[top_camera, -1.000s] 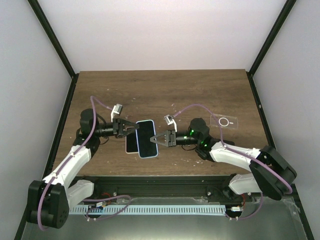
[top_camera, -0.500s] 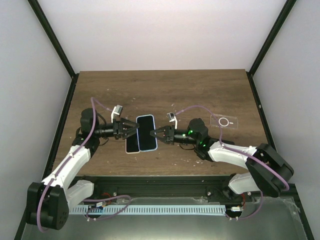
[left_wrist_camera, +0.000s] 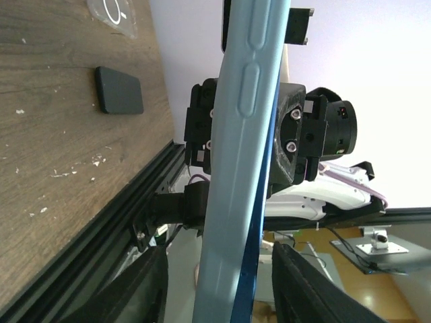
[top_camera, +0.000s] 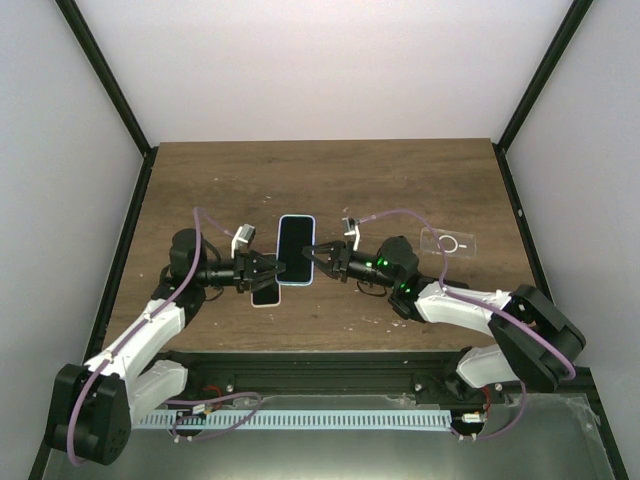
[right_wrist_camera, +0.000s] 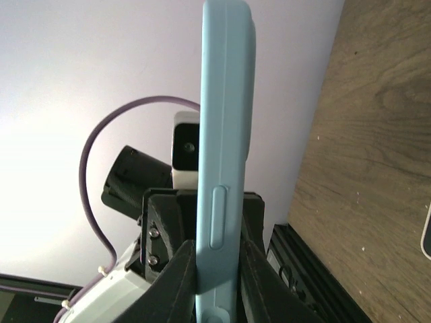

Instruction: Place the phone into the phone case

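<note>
A light blue phone case (top_camera: pixel 296 250) with a dark face toward the camera hangs above the table between both grippers. My right gripper (top_camera: pixel 313 258) is shut on its right edge; the right wrist view shows both fingers pressed against the case (right_wrist_camera: pixel 225 134). My left gripper (top_camera: pixel 279 268) is open at the left edge. In the left wrist view its fingers (left_wrist_camera: pixel 149 289) straddle the case (left_wrist_camera: pixel 239 168) with gaps on both sides. A deeper blue strip (left_wrist_camera: pixel 250 282), likely the phone's edge, runs along the case. A second dark phone-like slab (top_camera: pixel 264 293) lies flat under the left gripper.
A clear plastic piece with a ring mark (top_camera: pixel 450 243) lies behind the right arm, also visible as the clear piece (left_wrist_camera: pixel 114 10) from the left wrist. A small dark rectangle (left_wrist_camera: pixel 118 89) lies on the wood. The table's black front rail (top_camera: pixel 320 360) runs below both grippers.
The case went from hanging tilted above the table to hanging straight and farther back. The left gripper opened wider, the right one stayed nearly shut.
</note>
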You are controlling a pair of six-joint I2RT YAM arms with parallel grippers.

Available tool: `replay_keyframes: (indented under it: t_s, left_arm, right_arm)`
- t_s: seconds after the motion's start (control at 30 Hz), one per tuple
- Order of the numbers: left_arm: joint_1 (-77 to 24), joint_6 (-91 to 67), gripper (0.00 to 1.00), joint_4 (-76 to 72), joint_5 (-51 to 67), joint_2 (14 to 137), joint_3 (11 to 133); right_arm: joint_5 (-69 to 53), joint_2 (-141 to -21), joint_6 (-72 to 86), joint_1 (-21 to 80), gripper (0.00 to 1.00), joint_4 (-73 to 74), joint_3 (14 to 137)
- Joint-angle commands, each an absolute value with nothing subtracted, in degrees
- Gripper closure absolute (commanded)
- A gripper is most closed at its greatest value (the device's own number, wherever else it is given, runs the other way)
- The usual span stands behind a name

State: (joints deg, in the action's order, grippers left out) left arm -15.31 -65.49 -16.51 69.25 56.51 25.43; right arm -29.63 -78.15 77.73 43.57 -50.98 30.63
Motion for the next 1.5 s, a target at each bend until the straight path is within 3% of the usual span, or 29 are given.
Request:
replay_keyframes:
  t_s: [0.0,0.17,0.37,0.77,0.87,1.07,1.47]
  left_arm:
    - [-16.57,-66.76,0.61,-18.05,67.68,54.96,26.10]
    - [-16.79,-64.58,0.85,-15.28,67.35,56.17,26.76]
    - [-16.79,-62.87,0.98,-14.18,66.82,57.29,27.13]
    - [-16.79,-65.01,0.98,-23.58,64.44,58.06,28.33]
    - [-16.84,-66.37,0.98,-26.68,64.45,59.10,28.46]
    - [-16.81,-64.59,0.99,-25.52,64.10,60.83,28.88]
    - [-16.95,-64.00,0.99,-24.36,64.38,60.57,27.93]
  right_arm:
    - [-25.16,-75.58,78.79,43.07,0.85,-56.94,29.84]
    - [-25.06,-75.38,78.87,43.07,0.85,-55.10,29.48]
    - [-26.95,-75.83,78.24,43.07,0.81,-53.88,29.75]
    - [-38.24,-75.67,74.37,43.07,0.38,-41.81,29.68]
    - [-39.50,-75.10,74.82,43.07,0.36,-41.76,28.11]
    - [-38.76,-73.45,74.71,43.07,0.46,-42.15,27.19]
    - [-37.23,-76.21,76.59,43.07,0.44,-45.03,29.37]
